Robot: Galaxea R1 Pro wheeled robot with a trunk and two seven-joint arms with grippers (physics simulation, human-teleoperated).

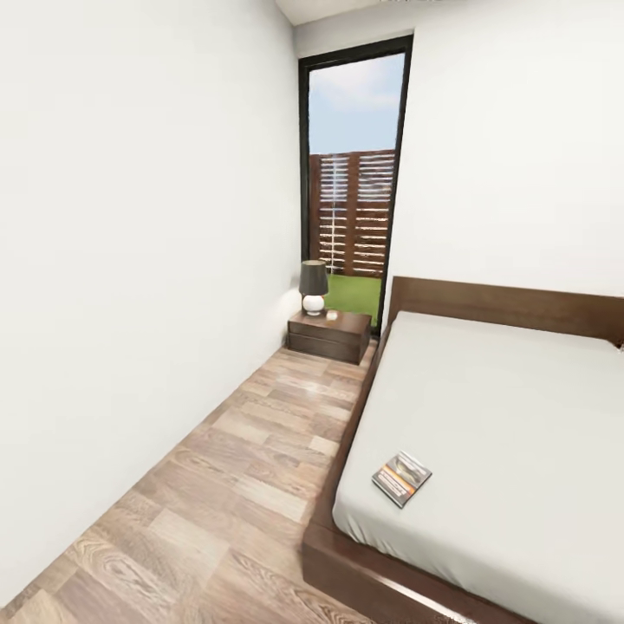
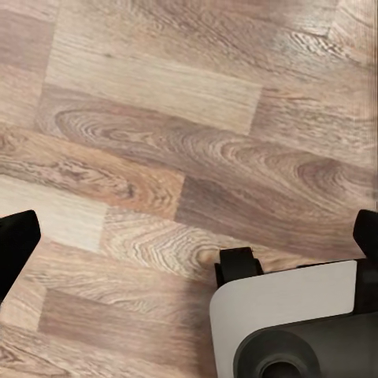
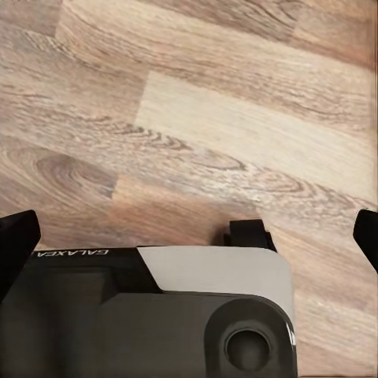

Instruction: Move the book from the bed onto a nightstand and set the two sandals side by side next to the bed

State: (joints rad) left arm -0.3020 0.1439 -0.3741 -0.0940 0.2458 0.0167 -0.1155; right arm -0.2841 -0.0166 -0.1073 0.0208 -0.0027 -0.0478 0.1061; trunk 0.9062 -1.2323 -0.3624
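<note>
Better to roll closer to the book (image 1: 401, 477), lower centre-right on the bed (image 1: 520, 416), before reaching. Both pincers spread wide, holding nothing, above wooden floor (image 2: 157, 118).

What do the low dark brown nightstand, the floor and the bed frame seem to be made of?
The low dark brown nightstand looks like glossy dark wood, with a sheen on top. The light brown plank floor shows printed-looking grain, perhaps laminate. The dark brown bed frame appears smooth stained wood.
</note>
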